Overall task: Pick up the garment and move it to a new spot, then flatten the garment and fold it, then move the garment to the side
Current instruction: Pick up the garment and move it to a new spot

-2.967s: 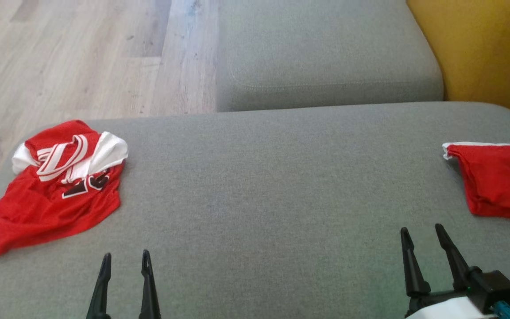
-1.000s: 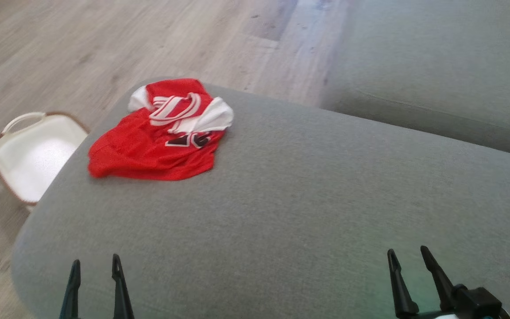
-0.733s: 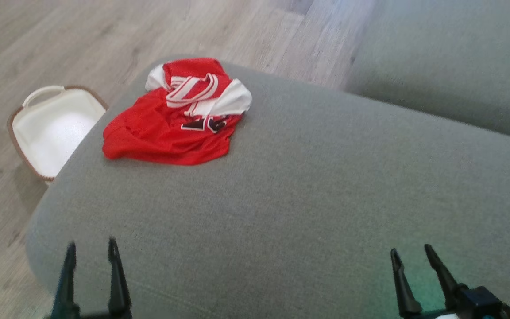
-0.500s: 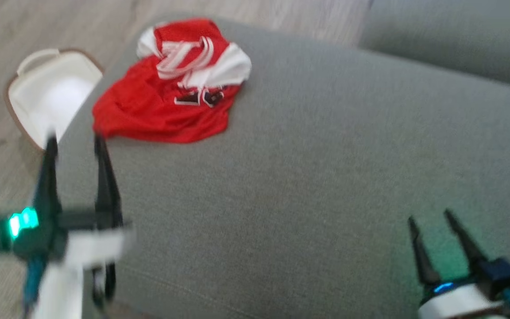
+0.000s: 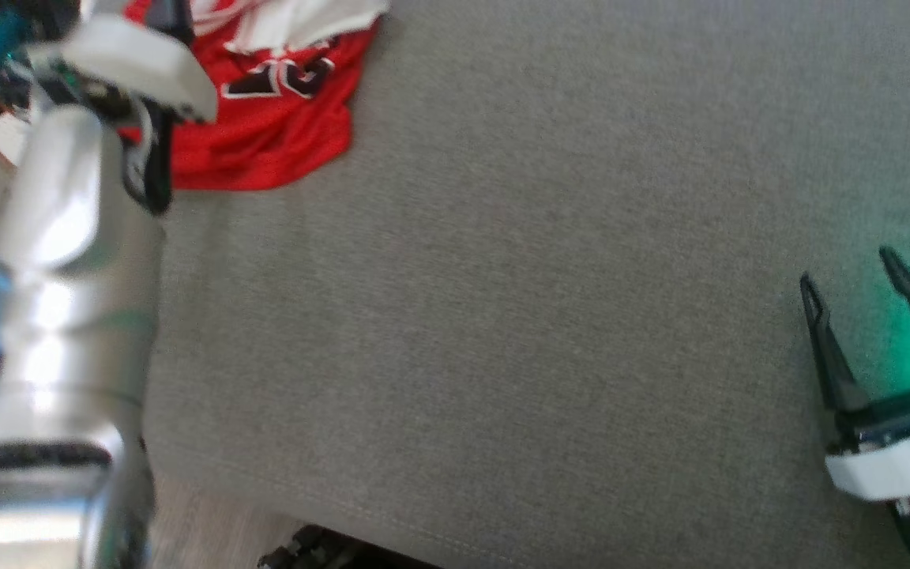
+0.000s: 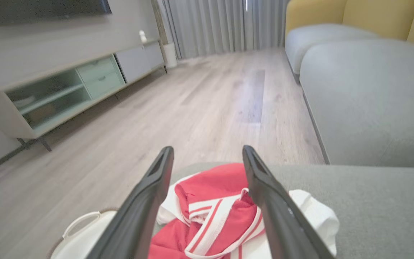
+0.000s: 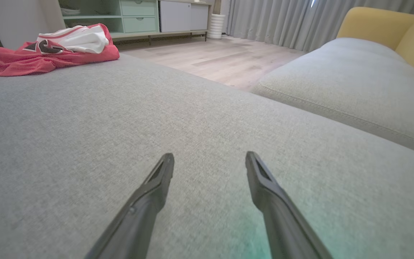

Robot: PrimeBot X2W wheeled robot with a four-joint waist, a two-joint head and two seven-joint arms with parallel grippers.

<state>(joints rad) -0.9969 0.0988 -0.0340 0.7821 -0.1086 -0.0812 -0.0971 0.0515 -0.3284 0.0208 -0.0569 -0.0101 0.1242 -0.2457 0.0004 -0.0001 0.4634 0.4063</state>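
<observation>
Though crumpled — garment (image 6: 210,183) near white basket (image 6: 67,249).

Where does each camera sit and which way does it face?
Head view: from the head, down onto the grey cushion; left forearm, right gripper show.
Left wrist view: along the open left gripper, over the garment, toward the floor.
Right wrist view: low across the cushion, its open fingers below.
All three share the garment.

The crumpled red mesh jersey (image 5: 281,134) has white sleeves, red-and-white striped trim and a black number edged in white. The woven fabric sofa cushion (image 5: 542,316) is plain grey, tinged green beside the black-fingered right pincer (image 5: 846,265). The plank floor (image 6: 199,108) is pale wood-grain; the padded sofa backrest (image 6: 350,14) is mustard yellow
</observation>
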